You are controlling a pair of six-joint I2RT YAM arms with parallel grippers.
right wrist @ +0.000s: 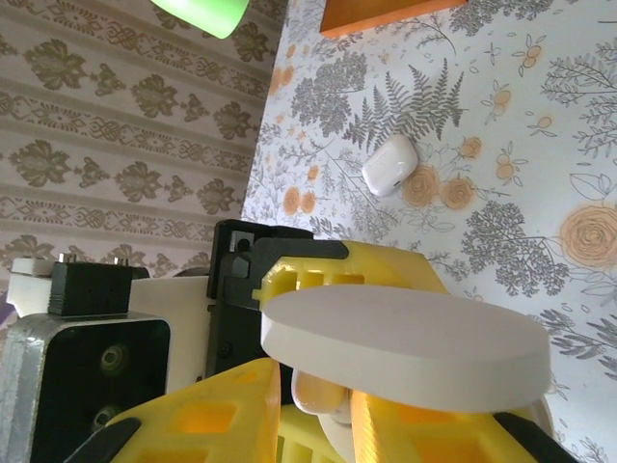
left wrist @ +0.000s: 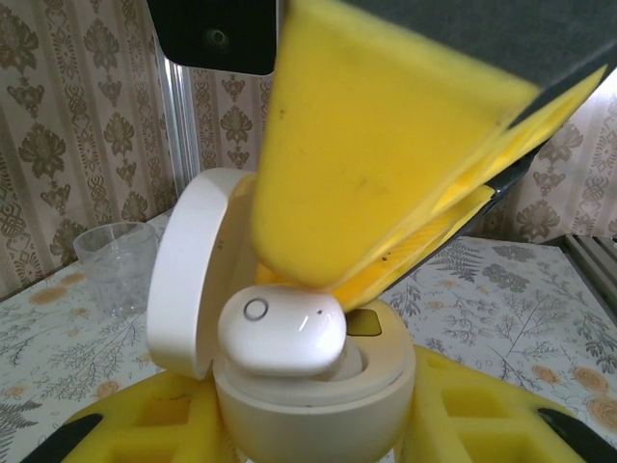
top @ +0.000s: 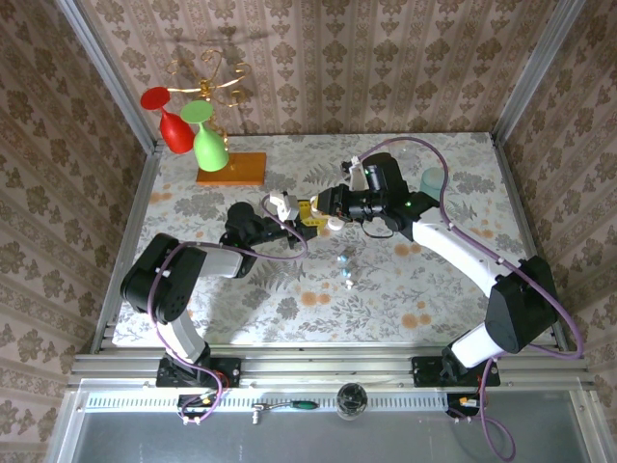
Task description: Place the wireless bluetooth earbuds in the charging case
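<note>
The charging case (left wrist: pixel 289 400) is up in the air over the middle of the counter (left wrist: pixel 521 309), not lying on it. The left gripper (left wrist: pixel 313 434) holds it from below. Its jaws are clamped on the round bottom half, with one yellow pad on each side. The lid (left wrist: pixel 188 280) stands open to one side. One earbud (left wrist: pixel 280 333) lies on its side on top of the case. It sits high and does not look all the way down in its pocket. The right gripper (right wrist: pixel 313 415) is above it, and one big yellow pad (left wrist: pixel 366 145) touches the top of the earbud. Its jaws are a little apart with the earbud between them, but I cannot tell if they pinch it or are loose around it. What could go wrong? If the right jaws lift and the earbud sticks to a pad, it could come out with them. If they let go while it sits so high, it could roll off the edge and drop to the counter. If they push down crooked, the smooth round case could tip or slip in the left jaws. The lid could also flop down on the earbud. A white pebble thing (right wrist: pixel 390 164) lies on the counter farther off, and a clear cup (left wrist: pixel 116 265) stands well apart.
</note>
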